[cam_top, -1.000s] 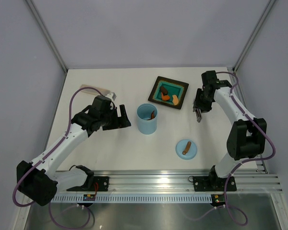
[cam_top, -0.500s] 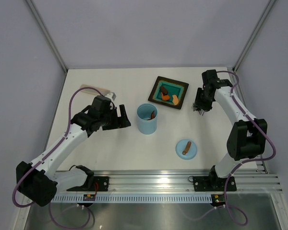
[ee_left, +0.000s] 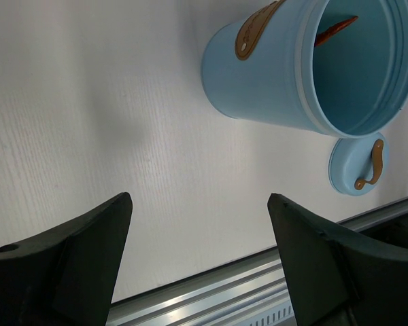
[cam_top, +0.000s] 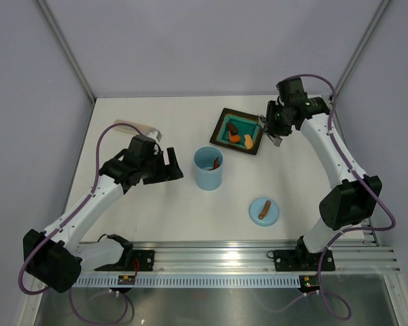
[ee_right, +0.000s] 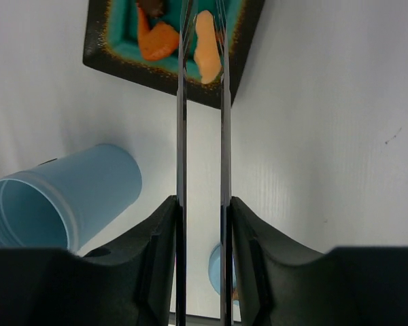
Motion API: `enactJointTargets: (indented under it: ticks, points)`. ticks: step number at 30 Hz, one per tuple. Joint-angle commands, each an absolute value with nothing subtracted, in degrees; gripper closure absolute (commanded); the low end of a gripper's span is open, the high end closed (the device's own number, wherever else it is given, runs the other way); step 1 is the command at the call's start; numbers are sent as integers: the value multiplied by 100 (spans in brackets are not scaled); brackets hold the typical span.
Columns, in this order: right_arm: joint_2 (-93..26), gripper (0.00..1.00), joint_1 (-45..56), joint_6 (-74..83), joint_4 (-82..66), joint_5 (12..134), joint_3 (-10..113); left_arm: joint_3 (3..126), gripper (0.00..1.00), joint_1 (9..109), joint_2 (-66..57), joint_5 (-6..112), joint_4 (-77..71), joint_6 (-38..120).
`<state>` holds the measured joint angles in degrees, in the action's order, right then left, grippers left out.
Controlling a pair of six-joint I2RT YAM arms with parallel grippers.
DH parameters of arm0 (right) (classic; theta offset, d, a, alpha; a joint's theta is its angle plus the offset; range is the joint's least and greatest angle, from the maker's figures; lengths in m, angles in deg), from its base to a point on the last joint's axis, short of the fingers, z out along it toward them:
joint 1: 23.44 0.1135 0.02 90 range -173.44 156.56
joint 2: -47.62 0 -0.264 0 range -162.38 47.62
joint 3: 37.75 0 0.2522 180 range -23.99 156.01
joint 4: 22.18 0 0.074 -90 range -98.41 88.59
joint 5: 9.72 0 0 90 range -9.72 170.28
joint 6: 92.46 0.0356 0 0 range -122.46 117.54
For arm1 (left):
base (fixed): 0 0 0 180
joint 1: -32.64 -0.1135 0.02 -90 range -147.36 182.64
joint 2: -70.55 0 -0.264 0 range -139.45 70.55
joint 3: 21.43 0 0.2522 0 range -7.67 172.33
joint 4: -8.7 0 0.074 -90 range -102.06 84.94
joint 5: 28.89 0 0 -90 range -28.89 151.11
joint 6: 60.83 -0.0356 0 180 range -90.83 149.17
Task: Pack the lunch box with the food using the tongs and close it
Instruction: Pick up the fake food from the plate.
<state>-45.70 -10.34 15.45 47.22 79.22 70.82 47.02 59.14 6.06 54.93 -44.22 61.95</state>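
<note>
One food piece [ee_left: 336, 27] lies inside the light blue cylindrical lunch box [cam_top: 208, 175] mid-surface. Several wait on the square teal plate [cam_top: 220, 125], and the round blue lid [cam_top: 264, 210] lies apart. The left hand [ee_left: 198, 227] gapes empty. The right hand [ee_right: 202, 204] clamps slim silvery tongs [ee_right: 180, 122] that appear to straddle an orange piece [ee_right: 207, 47]. Most packing, and closing, remain.

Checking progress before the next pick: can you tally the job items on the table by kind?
box: 1
lid: 1
plate: 1
tongs: 1
food: 4 visible (3 on plate, 1 in box)
total: 8
</note>
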Motion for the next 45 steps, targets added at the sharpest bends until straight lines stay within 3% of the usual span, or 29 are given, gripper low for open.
enactJointTargets:
  ticks: [1,23,45]
  points:
    - [-5044,58,-702,1292,4739,7852,7664,4902,15,5848,736,5592,-4373,6090]
    - [-7261,50,-357,729,5188,7843,10107,4867,15,5716,894,5663,-4531,6099]
    - [-8122,43,-85,386,5425,7992,10468,4911,15,5708,753,5575,-4505,6072]
